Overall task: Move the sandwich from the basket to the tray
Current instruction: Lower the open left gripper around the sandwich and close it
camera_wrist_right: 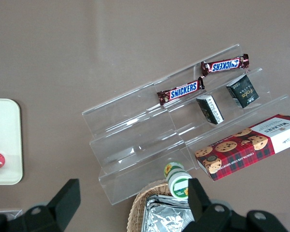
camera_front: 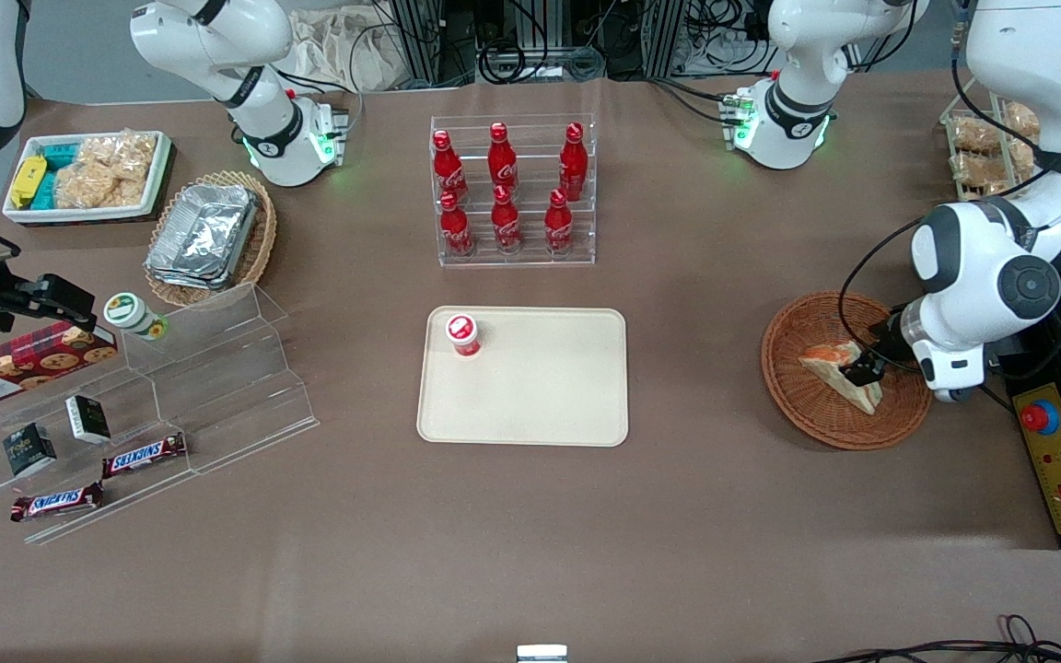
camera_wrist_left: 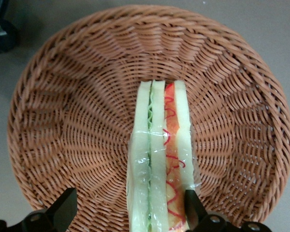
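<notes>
**Gripper Above the Basket, Over the Sandwich**

While the tray (camera_front: 523, 378) lies flat in the middle of the table, the basket (camera_front: 793, 378) sits well apart from it, toward the working arm's end of the table. It is round, woven and reddish-brown. The sandwich (camera_front: 848, 373) is in the basket, a pale bread wedge with red, orange and green filling showing along its edge. In the left wrist view the sandwich (camera_wrist_left: 159, 159) stands on its edge on the basket (camera_wrist_left: 77, 111) floor, wrapped in clear film.

The gripper (camera_front: 862, 368) is low over the basket, above the sandwich. Its two fingers are spread wide. One finger (camera_wrist_left: 192, 207) sits above the red side of the sandwich. The second finger (camera_wrist_left: 65, 208) is well away from the green side, with bare basket showing between. So the gripper (camera_wrist_left: 129, 209) is over the sandwich but has not closed on it.

On the tray stands a small cup with a red and white lid (camera_front: 462, 333), near the corner closest to the clear rack of red bottles (camera_front: 512, 189). That rack is farther from the front camera than the tray.
</notes>
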Controlling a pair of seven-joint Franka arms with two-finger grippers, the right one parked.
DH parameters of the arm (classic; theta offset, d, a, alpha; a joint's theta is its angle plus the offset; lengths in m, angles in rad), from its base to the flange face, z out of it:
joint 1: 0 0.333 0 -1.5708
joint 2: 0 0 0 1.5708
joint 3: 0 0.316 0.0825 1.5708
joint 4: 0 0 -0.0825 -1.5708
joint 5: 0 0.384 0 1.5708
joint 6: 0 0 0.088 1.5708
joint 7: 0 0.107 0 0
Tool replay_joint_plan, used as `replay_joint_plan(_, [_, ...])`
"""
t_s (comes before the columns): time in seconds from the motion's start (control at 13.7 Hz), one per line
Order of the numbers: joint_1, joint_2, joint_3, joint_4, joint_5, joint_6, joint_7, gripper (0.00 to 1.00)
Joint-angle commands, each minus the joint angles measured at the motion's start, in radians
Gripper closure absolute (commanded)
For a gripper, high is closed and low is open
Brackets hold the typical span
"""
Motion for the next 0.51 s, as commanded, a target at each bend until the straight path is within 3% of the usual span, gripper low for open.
replay_joint_plan(0.0, [-0.007, -0.003, 0.000, 0.000, 0.011, 0.010, -0.026, 0.00])
replay_joint_plan(0.44, [-0.016, -0.003, -0.011, 0.048, 0.009, -0.059, -0.086, 0.00])
